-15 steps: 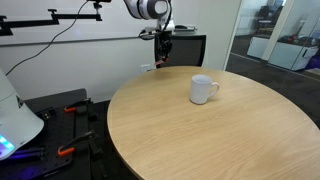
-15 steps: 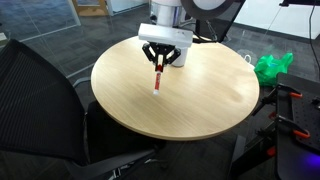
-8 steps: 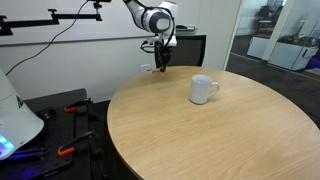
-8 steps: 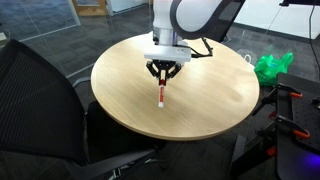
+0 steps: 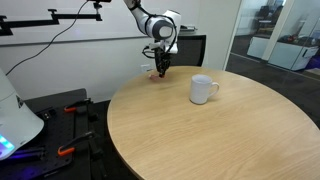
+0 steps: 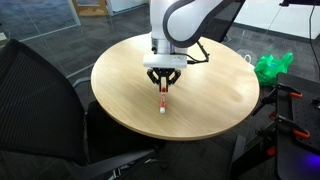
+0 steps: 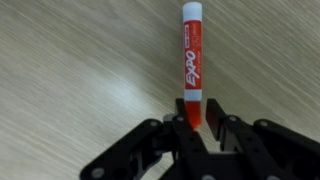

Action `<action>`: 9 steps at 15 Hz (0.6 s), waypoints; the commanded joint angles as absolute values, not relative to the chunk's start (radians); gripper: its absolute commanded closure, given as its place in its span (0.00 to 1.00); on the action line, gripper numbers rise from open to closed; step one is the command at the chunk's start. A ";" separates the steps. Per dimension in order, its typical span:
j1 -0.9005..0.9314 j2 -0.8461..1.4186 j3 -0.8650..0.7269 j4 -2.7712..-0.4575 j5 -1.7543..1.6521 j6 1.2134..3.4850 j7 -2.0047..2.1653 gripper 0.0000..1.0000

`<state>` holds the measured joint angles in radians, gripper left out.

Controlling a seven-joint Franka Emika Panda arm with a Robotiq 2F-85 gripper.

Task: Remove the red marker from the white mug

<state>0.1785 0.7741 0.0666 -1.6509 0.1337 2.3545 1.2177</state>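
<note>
The red marker is out of the white mug and has one end in the gripper. In the wrist view the two black fingers are opening around the marker's red end. The rest of the barrel, with its printed label and a white end piece, points away from them over the wood grain of the table.

In an exterior view the marker is slanting down and out from the gripper, white end down and close to the tabletop. Whether that end touches the wood cannot be told. The gripper is over the round wooden table, a little in from its edge. In an exterior view the gripper hangs low near the table's far rim.

The white mug stands upright on the table, handle to one side, well apart from the gripper and nearer the middle of the top.

A black chair stands just beside the table, and a green bag lies on the floor beyond the opposite edge.
</note>
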 commanded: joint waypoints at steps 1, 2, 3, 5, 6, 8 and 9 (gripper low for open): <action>0.192 0.798 0.051 -1.591 0.154 2.285 1.204 0.41; 0.195 0.798 0.048 -1.586 0.151 2.277 1.209 0.32; 0.198 0.797 0.047 -1.583 0.149 2.271 1.211 0.26; 0.209 0.789 0.039 -1.583 0.141 2.265 1.223 0.11; 0.215 0.783 0.036 -1.586 0.138 2.264 1.229 0.02; 0.230 0.772 0.028 -1.591 0.130 2.273 1.240 0.00; 0.240 0.765 0.024 -1.596 0.124 2.280 1.246 0.00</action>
<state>0.2030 0.7899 0.0511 -1.5990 0.1317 2.3035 1.2213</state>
